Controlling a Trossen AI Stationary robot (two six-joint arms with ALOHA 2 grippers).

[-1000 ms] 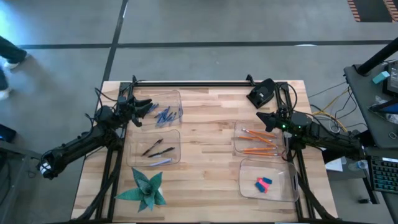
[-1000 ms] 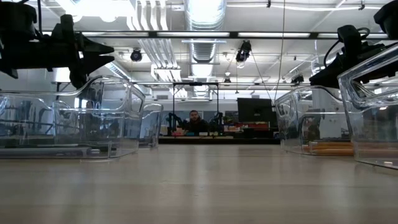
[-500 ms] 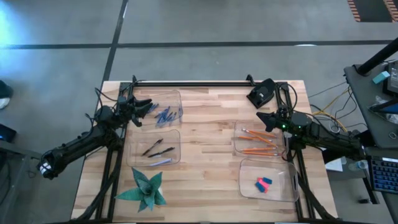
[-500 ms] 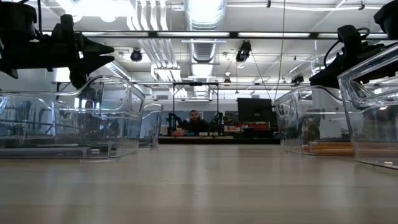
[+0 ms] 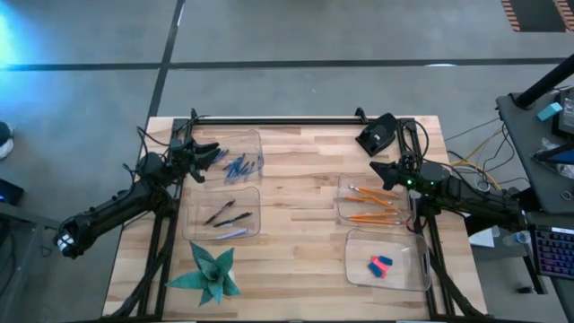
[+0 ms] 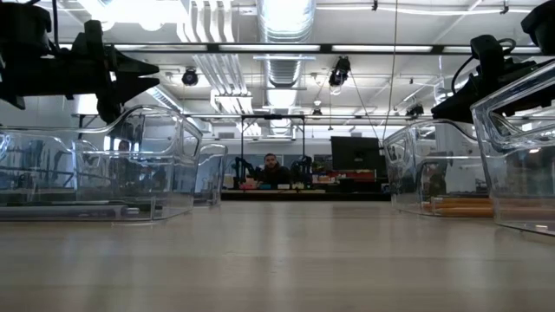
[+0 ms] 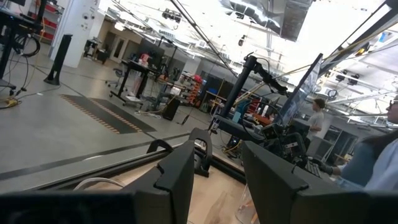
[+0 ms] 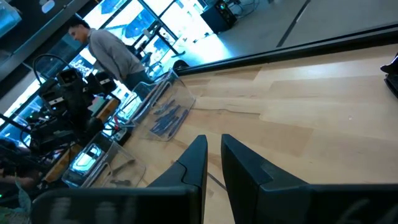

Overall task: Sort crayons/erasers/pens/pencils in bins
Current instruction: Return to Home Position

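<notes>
left gripper, 2 fingers apart

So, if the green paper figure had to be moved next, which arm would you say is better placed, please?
Probably the left. The green paper figure lies on the table's left side; the left gripper hovers on that side, the right gripper across the table.

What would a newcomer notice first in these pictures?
Four clear bins stand in two pairs: blue sticks and pens on the left, orange pencils and erasers on the right. A green paper star lies below the left pair in the high view. The left gripper and right gripper wait by each pair's upper bin.
</notes>
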